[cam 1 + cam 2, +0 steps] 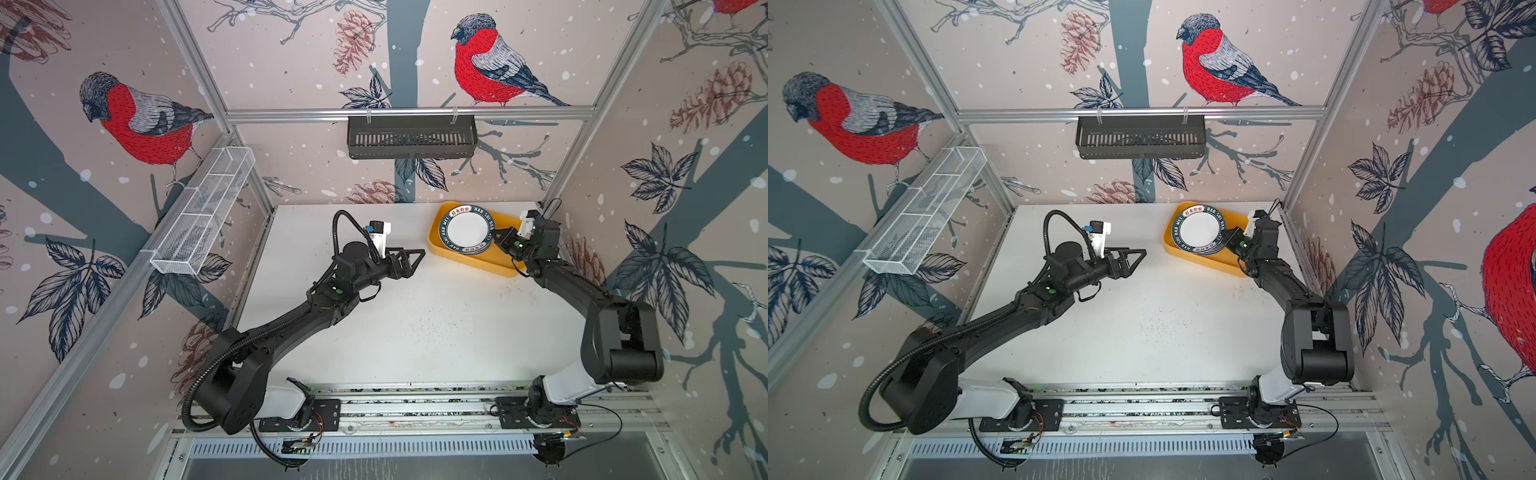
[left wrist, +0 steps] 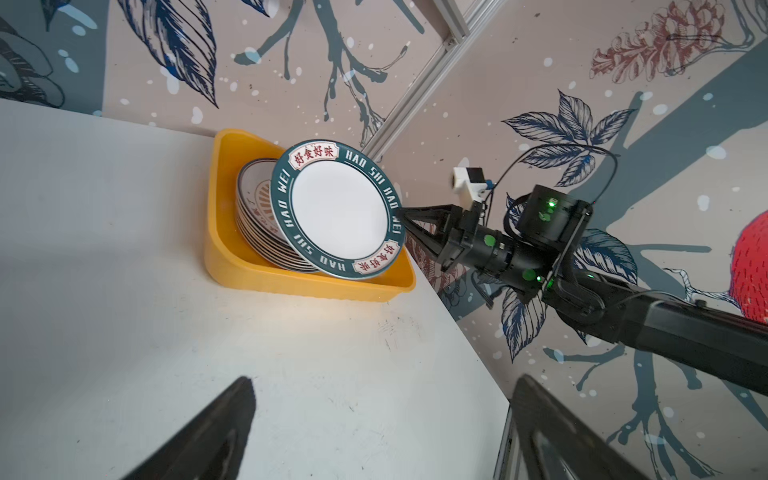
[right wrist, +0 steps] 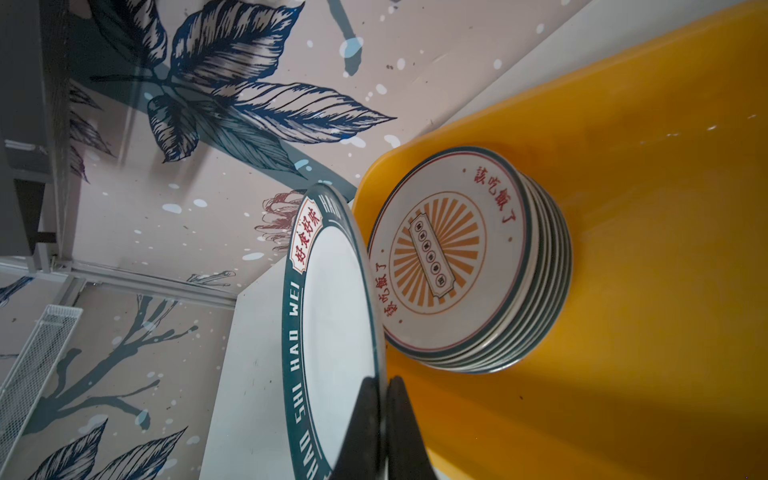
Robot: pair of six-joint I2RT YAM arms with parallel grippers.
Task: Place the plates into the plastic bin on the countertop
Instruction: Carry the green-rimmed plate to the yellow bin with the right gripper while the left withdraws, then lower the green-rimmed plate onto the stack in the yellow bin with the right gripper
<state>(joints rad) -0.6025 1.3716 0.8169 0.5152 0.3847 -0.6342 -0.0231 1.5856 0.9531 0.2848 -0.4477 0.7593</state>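
Right hand (image 1: 496, 237) pinches rim of lettered plate (image 1: 465, 230), tilted over plate stack (image 3: 440, 249) in yellow bin (image 1: 473, 259), far right corner of tabletop (image 1: 415, 332). Left hand (image 2: 384, 380) spread, empty, over tabletop middle

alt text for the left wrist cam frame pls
The right gripper pinches the rim of a white plate with a dark lettered border, holding it tilted over a stack of plates in the yellow bin at a corner of the countertop. The left gripper is open, its fingers framing the foreground.
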